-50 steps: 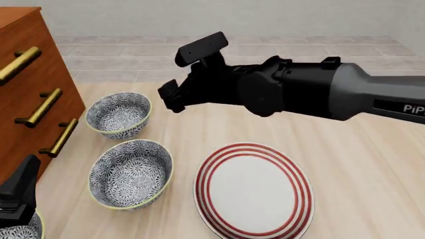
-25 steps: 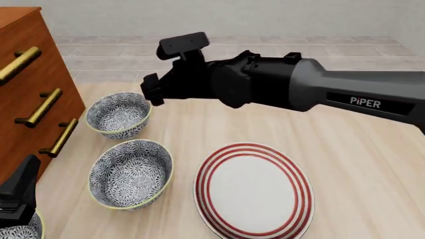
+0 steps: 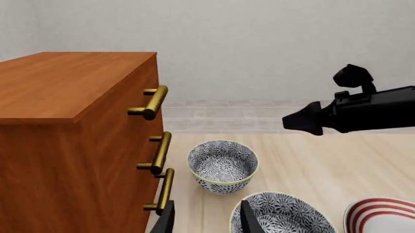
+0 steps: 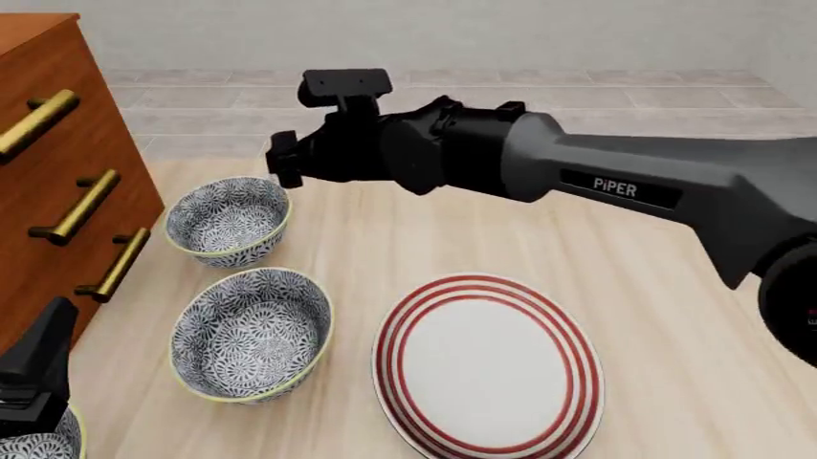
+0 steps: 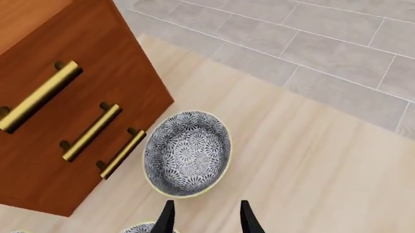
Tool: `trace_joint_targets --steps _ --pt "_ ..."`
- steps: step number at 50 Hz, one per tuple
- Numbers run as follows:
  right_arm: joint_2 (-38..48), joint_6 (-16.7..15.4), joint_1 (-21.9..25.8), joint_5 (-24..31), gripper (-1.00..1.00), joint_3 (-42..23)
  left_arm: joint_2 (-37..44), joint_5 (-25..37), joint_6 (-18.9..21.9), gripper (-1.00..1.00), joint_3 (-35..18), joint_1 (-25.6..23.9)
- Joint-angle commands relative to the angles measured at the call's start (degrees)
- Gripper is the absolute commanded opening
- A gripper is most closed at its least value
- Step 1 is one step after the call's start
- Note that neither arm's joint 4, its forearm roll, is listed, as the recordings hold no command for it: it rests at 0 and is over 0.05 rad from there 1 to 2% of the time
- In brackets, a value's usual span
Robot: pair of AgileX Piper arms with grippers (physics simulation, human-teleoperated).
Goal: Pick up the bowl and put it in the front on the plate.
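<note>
Two floral blue-grey bowls stand by the dresser: the far bowl and the near bowl. The rim of a third bowl shows at the front left corner. The red-ringed white plate lies empty to the right of the near bowl. My right gripper hovers open above the far bowl's right rim, holding nothing. My left gripper is open and low at the front left, beside the dresser.
A wooden dresser with brass handles fills the left side, close to both bowls. The right arm spans the table above the plate. A tiled floor lies beyond the table's far edge.
My right arm has swung left and reached farther out, bringing its gripper from just right of the far bowl to above its right rim. Left arm, bowls and plate have not moved.
</note>
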Motion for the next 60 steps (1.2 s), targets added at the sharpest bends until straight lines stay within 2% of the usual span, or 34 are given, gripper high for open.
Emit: trace_joint_targets --steps 1,3,4,9,10,15,16,18,26,40,60 --pt "3.85 4.08 -0.73 0.32 1.0 -3.3 0.0 0.0 0.0 1.0 0.0 0.0" --pt "4.43 4.59 -0.73 0.36 1.0 -3.85 0.0 0.0 0.0 1.0 0.0 0.0" --pt "4.91 5.8 -0.69 0.39 1.0 -4.13 0.0 0.0 0.0 1.0 0.0 0.0" --pt "6.32 6.81 -0.46 0.66 1.0 -5.61 0.0 0.0 0.0 1.0 0.0 0.0" --pt "6.58 8.05 -0.16 0.44 1.0 -5.49 0.0 0.0 0.0 1.0 0.0 0.0" --pt "8.52 9.99 -0.22 0.65 1.0 -7.05 0.0 0.0 0.0 1.0 0.0 0.0" --pt "8.98 11.38 -0.22 0.53 1.0 -7.2 0.0 0.0 0.0 1.0 0.0 0.0" --pt "9.3 11.23 -0.42 0.71 1.0 -7.79 0.0 0.0 0.0 1.0 0.0 0.0" --pt "12.05 13.91 -0.75 0.9 1.0 -10.51 0.0 0.0 0.0 1.0 0.0 0.0" --pt "17.0 14.2 -1.94 2.62 1.0 -16.19 0.0 0.0 0.0 1.0 0.0 0.0" --pt "20.26 15.42 -1.94 1.83 1.0 -18.28 0.0 0.0 0.0 1.0 0.0 0.0"
